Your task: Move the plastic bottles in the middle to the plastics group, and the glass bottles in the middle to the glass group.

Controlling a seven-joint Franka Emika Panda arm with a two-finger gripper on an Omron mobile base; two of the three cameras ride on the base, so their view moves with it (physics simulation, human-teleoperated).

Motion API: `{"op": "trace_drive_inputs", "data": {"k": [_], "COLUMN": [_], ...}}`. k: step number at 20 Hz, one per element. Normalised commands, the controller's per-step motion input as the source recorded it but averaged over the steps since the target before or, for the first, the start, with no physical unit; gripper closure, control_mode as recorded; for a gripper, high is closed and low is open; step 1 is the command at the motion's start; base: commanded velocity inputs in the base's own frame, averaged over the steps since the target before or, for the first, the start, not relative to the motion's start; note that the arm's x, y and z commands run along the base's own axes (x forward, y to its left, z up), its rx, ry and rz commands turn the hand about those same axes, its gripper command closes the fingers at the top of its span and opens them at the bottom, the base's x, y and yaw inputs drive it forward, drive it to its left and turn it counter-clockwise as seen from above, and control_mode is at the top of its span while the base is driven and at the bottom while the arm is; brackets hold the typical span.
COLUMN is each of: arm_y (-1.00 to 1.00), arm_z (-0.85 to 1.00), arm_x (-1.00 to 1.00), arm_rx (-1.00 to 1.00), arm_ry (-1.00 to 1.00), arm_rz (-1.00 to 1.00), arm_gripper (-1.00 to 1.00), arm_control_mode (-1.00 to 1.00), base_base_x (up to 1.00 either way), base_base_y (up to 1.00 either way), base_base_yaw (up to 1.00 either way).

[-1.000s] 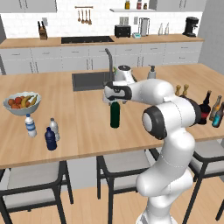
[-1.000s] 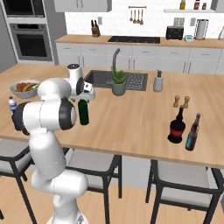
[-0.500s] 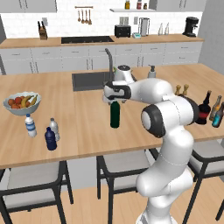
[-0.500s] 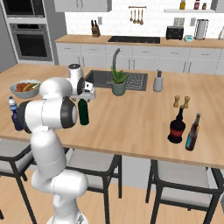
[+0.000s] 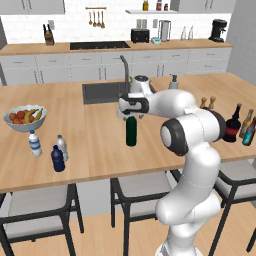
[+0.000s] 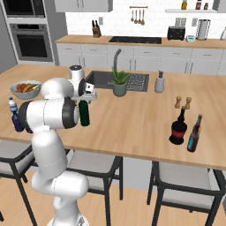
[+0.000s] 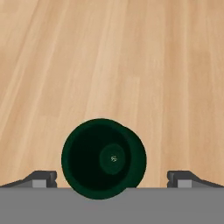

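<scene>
**Green bottle under spread jaws, mid-desk**

Item: the dark green wine bottle (image 5: 131, 131) is stood upright on the wooden desk (image 5: 95, 145), near the middle, on the near side of the sink (image 5: 102, 92). In the hand view it is seen from above, its round top (image 7: 104, 158) lying between the two fingertips (image 7: 41, 178), which are set wide apart and clear of it.

Gripper (image 5: 130, 114): held directly over the bottle's neck, jaws spread, nothing pinched.

Left group: a clear bottle with blue label (image 5: 34, 143), a small greyish clear bottle (image 5: 62, 147) and a navy bottle (image 5: 58, 159) are stood close together near the fruit bowl (image 5: 24, 118).

Right group: the squat black bottle with a red band (image 6: 178, 128) is stood just beside the amber-brown bottle (image 6: 194, 130) and the teal bottle (image 5: 249, 132), near the two small shakers (image 6: 183, 102).

A potted plant (image 6: 119, 83) is placed beside the sink.
</scene>
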Motion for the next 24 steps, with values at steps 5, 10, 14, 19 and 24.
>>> {"op": "trace_drive_inputs", "data": {"k": [5,10,14,19,24], "arm_y": [0.00,0.00,0.00,0.00,0.00], "arm_z": [-0.08,0.00,0.00,0.00,0.00], "arm_x": [0.03,0.16,0.15,0.01,0.00], "arm_rx": [0.00,0.00,0.00,0.00,0.00], "arm_ry": [0.00,0.00,0.00,0.00,0.00], "arm_rz": [0.02,0.02,0.02,0.01,0.00], "arm_gripper": [-1.00,-1.00,-1.00,-1.00,-1.00], "arm_control_mode": [-1.00,-1.00,-1.00,-1.00,-1.00], "base_base_x": [0.00,0.00,0.00,0.00,0.00], "base_base_y": [0.00,0.00,0.00,0.00,0.00], "base_base_yaw": [0.00,0.00,0.00,0.00,0.00]}}
